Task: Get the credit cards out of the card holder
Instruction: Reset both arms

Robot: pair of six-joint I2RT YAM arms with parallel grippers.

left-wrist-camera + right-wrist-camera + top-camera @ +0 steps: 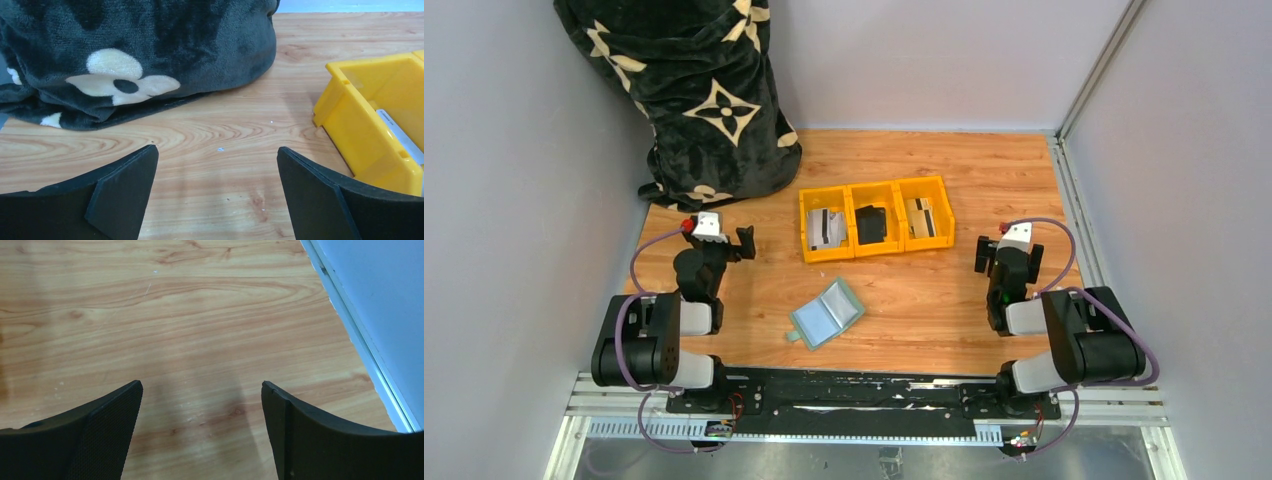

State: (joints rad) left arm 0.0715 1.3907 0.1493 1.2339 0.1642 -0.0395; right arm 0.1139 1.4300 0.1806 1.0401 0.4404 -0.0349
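Low in the top view, the card holder (826, 313) lies opened flat on the table (944, 300), sleeves up, between the two arms. The left end effector (215, 150) and right end effector (200, 385) both hang with jaws spread wide, gripping nothing. Farther up, at centre, a yellow tray (874, 186) holds credit cards (827, 228) in its left and right compartments and a black block (871, 224) in the middle one.

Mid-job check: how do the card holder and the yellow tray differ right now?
The card holder is pale green; the tray is bright yellow. The card holder is clearly smaller than the tray. The card holder lies open and askew toward the near edge of the table; the tray sits farther back, holding cards in its end compartments. Both rest flat on the wood.
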